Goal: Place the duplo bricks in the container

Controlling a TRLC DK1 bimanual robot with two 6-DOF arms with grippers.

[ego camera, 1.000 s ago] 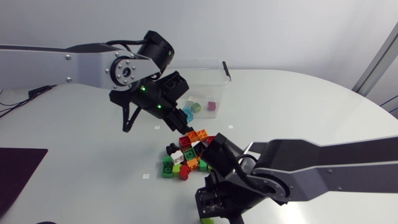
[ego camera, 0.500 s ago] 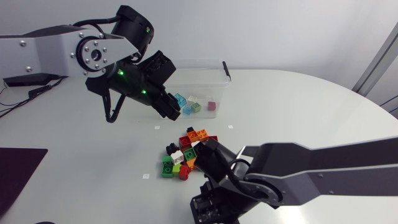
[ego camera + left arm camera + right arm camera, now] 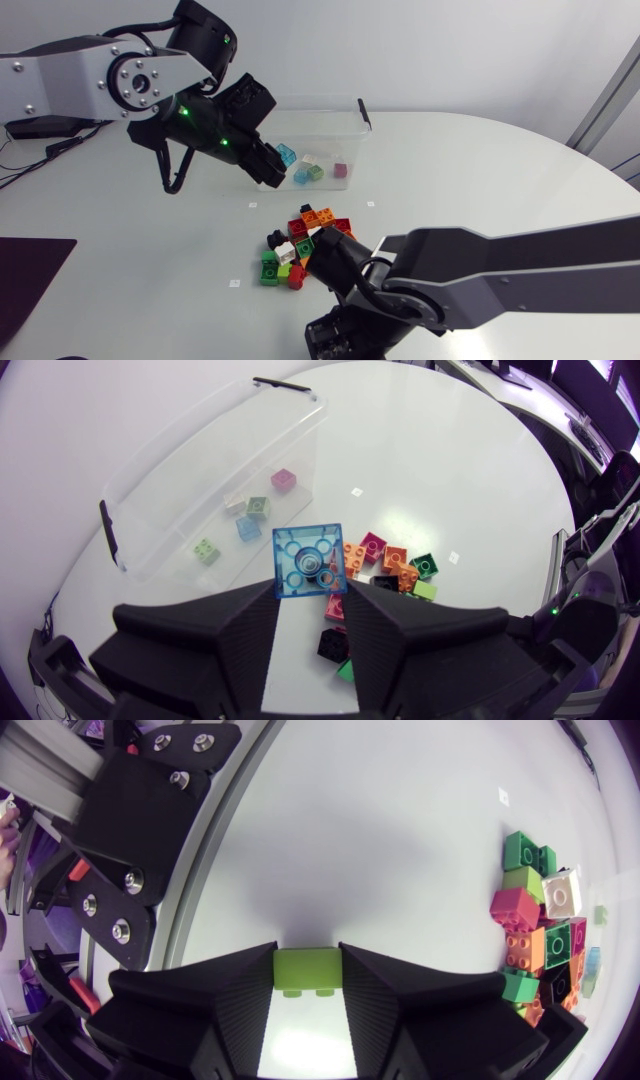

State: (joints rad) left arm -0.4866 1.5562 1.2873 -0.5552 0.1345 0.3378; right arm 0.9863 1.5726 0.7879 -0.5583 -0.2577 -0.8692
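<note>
Above the table's far half, the left claw (image 3: 308, 600) is clamped on a clear blue brick (image 3: 309, 560), a finger pressing it from each side. Ahead of it lies the container (image 3: 215, 420), its long axis slanting across the claw's heading, with a few bricks inside. The blue brick hangs about at the near wall; whether it is past the rim I cannot tell. The right claw (image 3: 308, 985) pinches a lime brick (image 3: 307, 970) low over the table, with the pile (image 3: 300, 245) between it and the container, so the left claw is nearer.

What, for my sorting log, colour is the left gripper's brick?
Translucent light blue brick; left wrist view.
</note>
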